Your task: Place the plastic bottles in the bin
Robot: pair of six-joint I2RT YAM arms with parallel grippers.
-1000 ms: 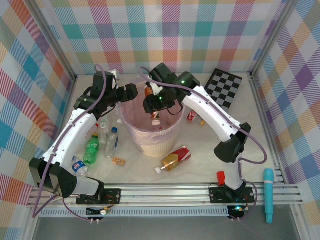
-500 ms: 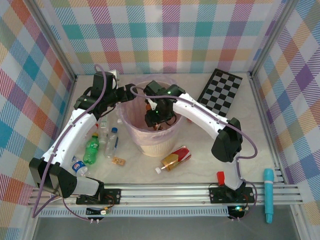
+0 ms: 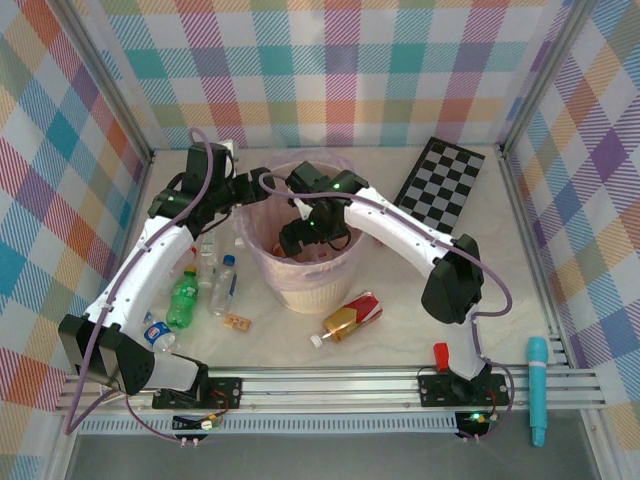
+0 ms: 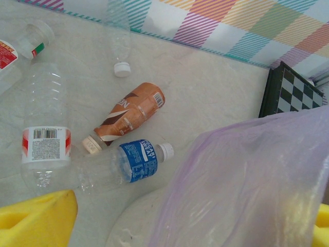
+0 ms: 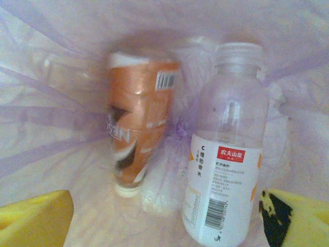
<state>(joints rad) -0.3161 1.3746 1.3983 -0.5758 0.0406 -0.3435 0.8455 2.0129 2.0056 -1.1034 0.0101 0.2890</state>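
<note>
Now, right gripper (image 3: 297, 236): spread wide, empty, over bin (image 3: 306, 292)
inside bin: orange bottle (image 5: 139, 128), clear bottle (image 5: 226, 170)
left gripper (image 3: 260, 184): spread, empty

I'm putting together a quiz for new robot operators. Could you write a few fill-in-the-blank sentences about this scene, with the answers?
1. The right gripper hangs over the bin with its jaws ___.
2. The green bottle beside the bin has a ___ cap.
3. In the left wrist view, the blue-labelled bottle has a ___ cap.

Missing words: open, yellow, white.
</note>
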